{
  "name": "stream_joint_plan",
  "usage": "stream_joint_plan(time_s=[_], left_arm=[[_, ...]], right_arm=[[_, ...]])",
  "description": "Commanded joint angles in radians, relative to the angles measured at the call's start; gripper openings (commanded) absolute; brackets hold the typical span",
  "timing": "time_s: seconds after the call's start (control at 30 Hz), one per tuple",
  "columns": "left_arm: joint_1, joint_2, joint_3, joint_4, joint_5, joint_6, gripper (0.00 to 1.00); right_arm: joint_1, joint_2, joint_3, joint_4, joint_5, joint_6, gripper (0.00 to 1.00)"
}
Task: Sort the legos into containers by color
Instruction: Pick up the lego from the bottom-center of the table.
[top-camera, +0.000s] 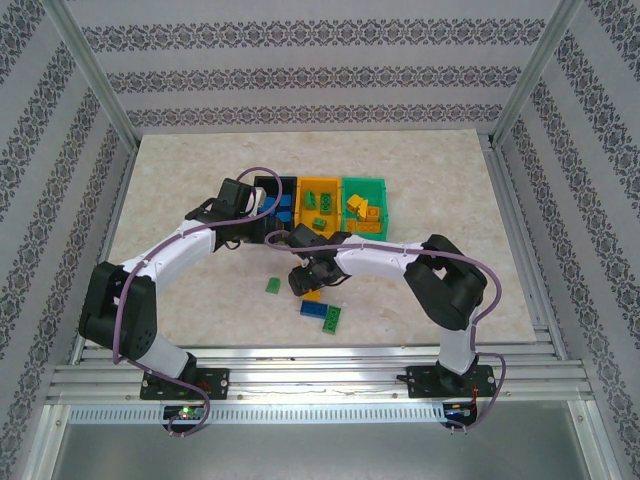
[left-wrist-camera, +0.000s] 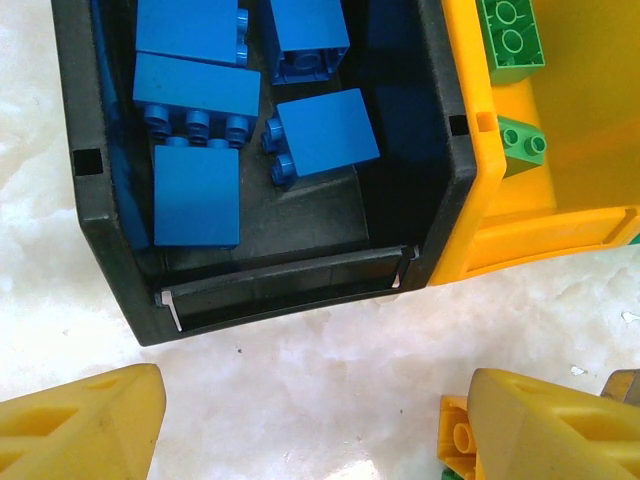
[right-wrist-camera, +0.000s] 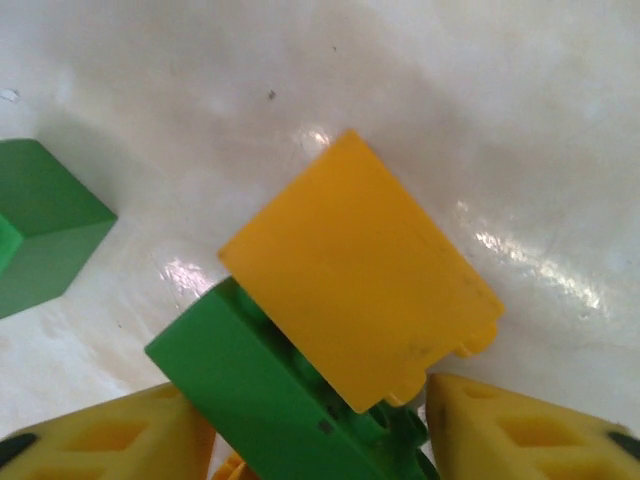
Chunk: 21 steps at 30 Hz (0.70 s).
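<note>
The yellow brick (right-wrist-camera: 360, 270) I'm working on is a smooth, glossy plastic block. Its flat face is turned to the wrist camera and its long axis runs diagonally from upper left to lower right. It sits on the studs of a green brick (right-wrist-camera: 240, 390) lying along the same diagonal. The pair is on the tabletop (right-wrist-camera: 450, 100), a shiny marbled surface, about midway across and nearer the near edge.

The right claw (right-wrist-camera: 315, 400) has its yellow fingers (right-wrist-camera: 530, 430) on either side of the pair. I cannot tell whether they are pinching. A second green brick (right-wrist-camera: 40, 230) lies just to the side. From above I see a blue brick (top-camera: 312, 308) with another green one beside it, closer to the near edge.

The left claw (left-wrist-camera: 315, 400) is spread wide with nothing in it, over bare tabletop at the near end of the black bin (left-wrist-camera: 110, 230). That bin is matte with squared walls and holds blue bricks (left-wrist-camera: 195, 195). Touching it is the orange bin (left-wrist-camera: 480, 200), with green bricks (left-wrist-camera: 510, 35) inside. The green bin (top-camera: 365, 183) ends the row on the right and holds yellow bricks (top-camera: 358, 207).
</note>
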Motion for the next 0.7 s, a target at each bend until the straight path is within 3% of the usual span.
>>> stream_joint_plan(time_s=[0.0,0.4,0.67], left_arm=[[0.014,-0.019,-0.014,0.035,0.011,-0.009,0.79],[0.015,-0.021,-0.015,0.035,0.011,-0.018,0.79],[0.015,-0.024,-0.013,0.03,0.007,-0.018,0.79]], right_arm=[[0.013,0.008,0.03,-0.025,0.013,-0.009,0.5],[0.021,-0.079,-0.012,0.002,0.022,-0.096,0.31],[0.02,-0.143,-0.011,0.018,0.019,-0.141,0.3]])
